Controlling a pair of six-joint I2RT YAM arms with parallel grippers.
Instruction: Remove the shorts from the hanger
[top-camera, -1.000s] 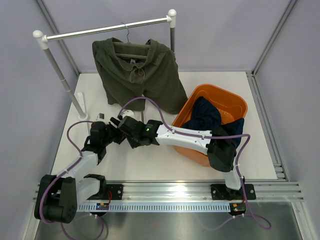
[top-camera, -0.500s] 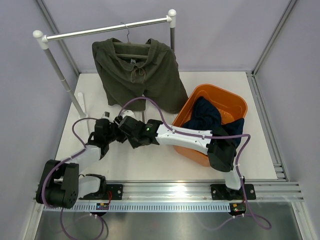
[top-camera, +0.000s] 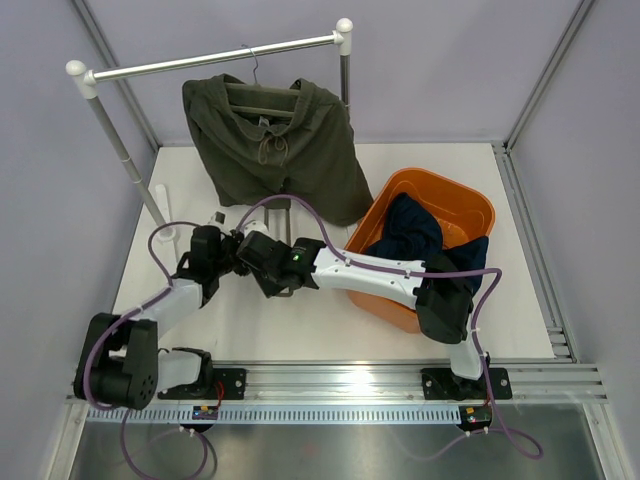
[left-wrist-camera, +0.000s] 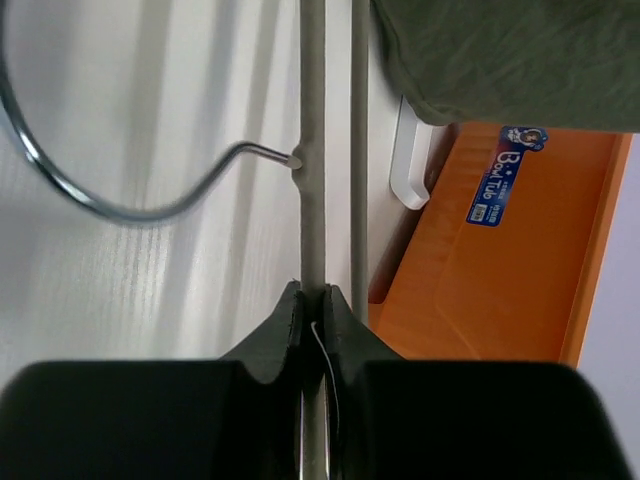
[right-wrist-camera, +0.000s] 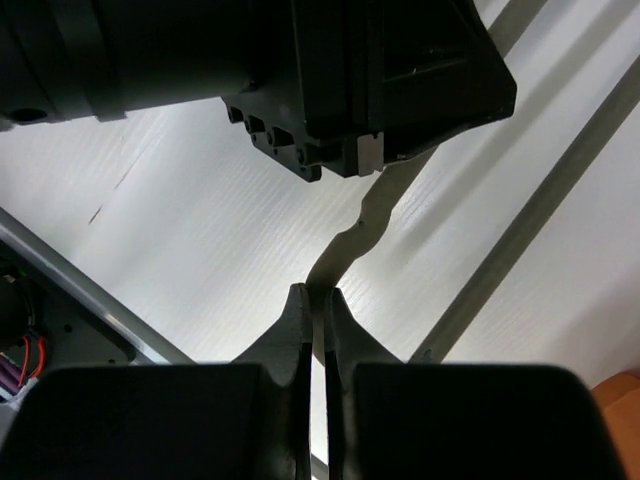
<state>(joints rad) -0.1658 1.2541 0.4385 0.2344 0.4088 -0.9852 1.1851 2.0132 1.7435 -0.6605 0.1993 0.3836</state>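
Olive shorts (top-camera: 275, 150) hung on hanger (top-camera: 262, 92) under rail (top-camera: 215, 58), hem close to arms. Soft, light, limp: probably best pinched at waistband edge, slid off. Left end effector (left-wrist-camera: 312, 293), right end effector (right-wrist-camera: 312, 290) low over counter (top-camera: 300, 332), narrowed to slit; pale hanger held.

A metal clothes rail (top-camera: 210, 58) spans the far side of the white desk (top-camera: 300, 330). Olive-green fabric shorts (top-camera: 275, 150) hang from it on a wire-hooked hanger (top-camera: 262, 89), left of centre. To their right, nearer, an orange plastic tub (top-camera: 445, 185) sits on the desk with dark clothes (top-camera: 415, 235) in it. A second pale hanger (left-wrist-camera: 312, 150) is held above the desk below the shorts' hem, left of the tub. The left fingers (left-wrist-camera: 285, 320) and right fingers (right-wrist-camera: 295, 320) meet on it.
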